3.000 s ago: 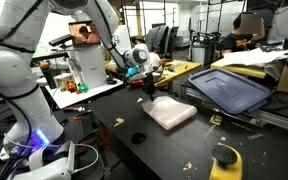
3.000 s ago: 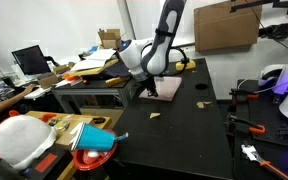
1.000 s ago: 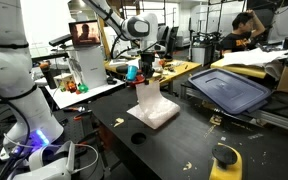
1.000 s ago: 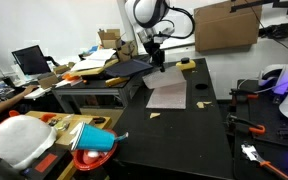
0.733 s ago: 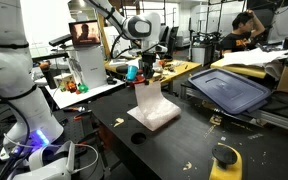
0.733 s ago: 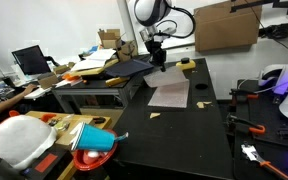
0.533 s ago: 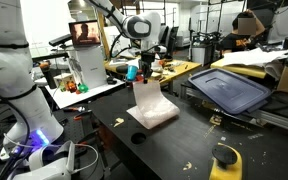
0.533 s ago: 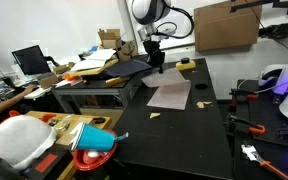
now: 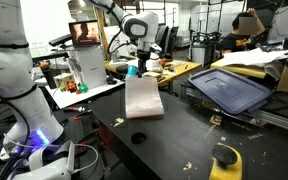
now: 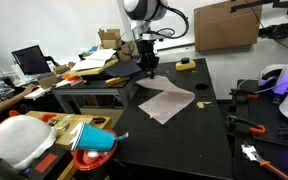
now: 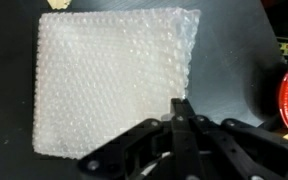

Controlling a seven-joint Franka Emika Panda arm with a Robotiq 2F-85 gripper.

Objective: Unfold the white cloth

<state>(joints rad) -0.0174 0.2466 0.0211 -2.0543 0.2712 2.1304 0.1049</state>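
Cluttered lab, black table [image 9: 189, 140] at the centre. In an exterior view the gripper [image 9: 140, 71] holds the white bubble wrap [image 9: 144, 98] up by its top edge. The sheet hangs fairly flat; can't tell if the lower edge touches the tabletop. The blue tray [image 9: 229, 90] is well apart. A small round hole in the tabletop [image 9: 138, 137] lies near the lower edge, so mind it when you lay the sheet down.

In an exterior view from another side the gripper [image 10: 149, 69] sits over the far side of the black table [image 10: 184, 150]. The white bubble wrap [image 10: 166, 101] trails away from it, and most of it looks spread on the top. The yellow block [image 10: 186, 65] is near, not touching. You have bare table toward the camera to drag into. Behind the gripper the table edge is close, so little room there.

Wrist view: the gripper [image 11: 181, 108] has its fingers closed together, pinching one edge of the white bubble wrap [image 11: 109, 85] near a corner. The surface looks bubbled and thin. My read: light, limp, not fragile, likely to slide on the smooth top. Grip at an edge or corner, never the middle. Can't tell if a fold remains underneath.
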